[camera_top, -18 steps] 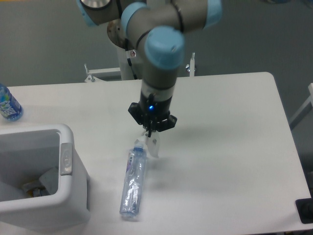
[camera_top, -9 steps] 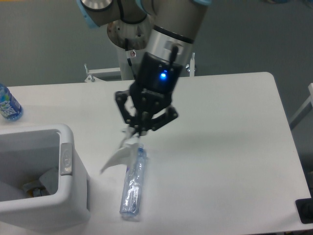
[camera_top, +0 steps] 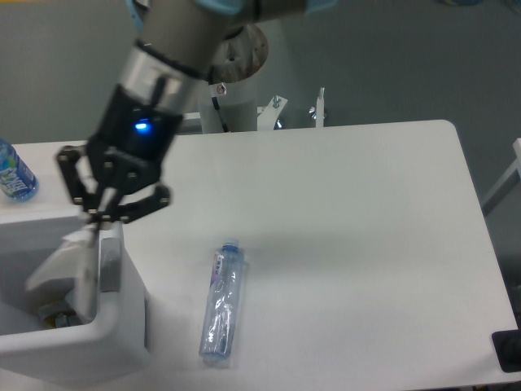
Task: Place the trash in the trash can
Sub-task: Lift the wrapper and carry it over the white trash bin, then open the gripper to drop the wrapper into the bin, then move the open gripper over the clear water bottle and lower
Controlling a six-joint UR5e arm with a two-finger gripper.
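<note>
The end effector (camera_top: 98, 218) grips the thin wrapper (camera_top: 63, 261), which dangles over the open trash can (camera_top: 110, 334) at the counter's (camera_top: 366, 244) near left. To the right, the slim clear bottle (camera_top: 222, 303) lies flat on the counter.

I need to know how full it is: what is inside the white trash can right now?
Inside the trash can, crumpled pale scraps lie at the bottom. The wrapper hangs from the claw over the opening, hiding part of the inside. The near wall covers the rest.
</note>
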